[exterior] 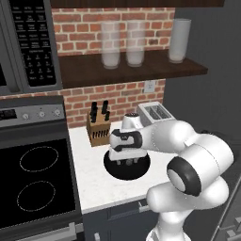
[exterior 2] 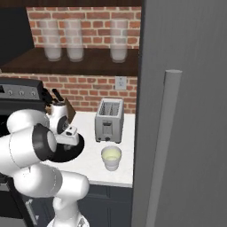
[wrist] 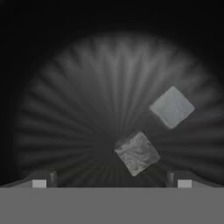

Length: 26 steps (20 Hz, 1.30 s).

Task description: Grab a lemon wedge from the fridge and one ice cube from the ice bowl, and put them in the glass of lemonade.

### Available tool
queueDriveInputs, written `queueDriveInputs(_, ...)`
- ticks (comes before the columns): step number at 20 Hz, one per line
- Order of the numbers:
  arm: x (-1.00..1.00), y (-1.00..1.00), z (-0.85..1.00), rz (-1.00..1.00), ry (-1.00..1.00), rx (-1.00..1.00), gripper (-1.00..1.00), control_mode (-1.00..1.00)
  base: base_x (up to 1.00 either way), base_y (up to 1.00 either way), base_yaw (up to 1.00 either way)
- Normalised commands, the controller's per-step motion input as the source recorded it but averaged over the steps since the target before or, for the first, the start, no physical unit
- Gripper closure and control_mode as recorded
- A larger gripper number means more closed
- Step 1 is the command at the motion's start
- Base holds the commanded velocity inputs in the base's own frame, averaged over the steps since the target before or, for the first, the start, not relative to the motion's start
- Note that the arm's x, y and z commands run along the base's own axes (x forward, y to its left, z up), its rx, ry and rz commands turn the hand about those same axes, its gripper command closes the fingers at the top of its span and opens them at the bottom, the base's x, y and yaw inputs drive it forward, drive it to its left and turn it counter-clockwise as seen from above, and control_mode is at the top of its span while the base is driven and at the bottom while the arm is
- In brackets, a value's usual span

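My gripper (wrist: pixel 111 180) hangs open just above the inside of the ice bowl (wrist: pixel 65 109), a wide black dish on the white counter. Two ice cubes lie in it: one (wrist: pixel 137 153) just ahead of the fingertips (wrist: pixel 43 180) and between them, the other (wrist: pixel 172 106) farther off to the right. From the base the hand (exterior: pixel 125 147) stands over the ice bowl (exterior: pixel 117 173) in front of the knife block. The glass of lemonade (exterior 2: pixel 111 157) stands right of the ice bowl (exterior 2: pixel 74 150), before the toaster. The fridge (exterior 2: pixel 190 88) shows its grey door and bar handle (exterior 2: pixel 166 146). The lemon wedge is hidden.
A toaster (exterior: pixel 156 113) and a knife block (exterior: pixel 98 128) stand at the back of the counter by the brick wall. The black stove top (exterior: pixel 37 181) lies to the left, a microwave (exterior: pixel 28 42) above it. Tall clear glasses (exterior: pixel 122 42) line the shelf.
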Motion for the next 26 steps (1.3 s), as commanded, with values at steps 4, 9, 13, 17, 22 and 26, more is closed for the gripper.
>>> queueDriveInputs(4,0.28,0.02,-0.18,0.01,0.00,0.00,-1.00,-1.00,0.00,0.00,0.00)
queueDriveInputs(9,0.01,0.05,-0.16,0.03,0.00,0.00,-1.00,-1.00,0.00,0.00,0.00)
queueDriveInputs(13,0.00,0.16,-0.04,0.06,0.00,0.00,-1.00,-1.00,0.00,0.00,0.00)
queueDriveInputs(17,0.00,0.14,-0.03,0.10,0.00,0.00,-1.00,-1.00,0.00,0.00,0.00)
queueDriveInputs(22,0.00,0.01,0.00,0.07,0.00,0.00,-1.00,-1.00,0.00,0.00,0.00)
queueDriveInputs(26,0.02,-0.01,-0.06,0.02,0.00,0.00,-1.00,-1.00,0.00,0.00,0.00)
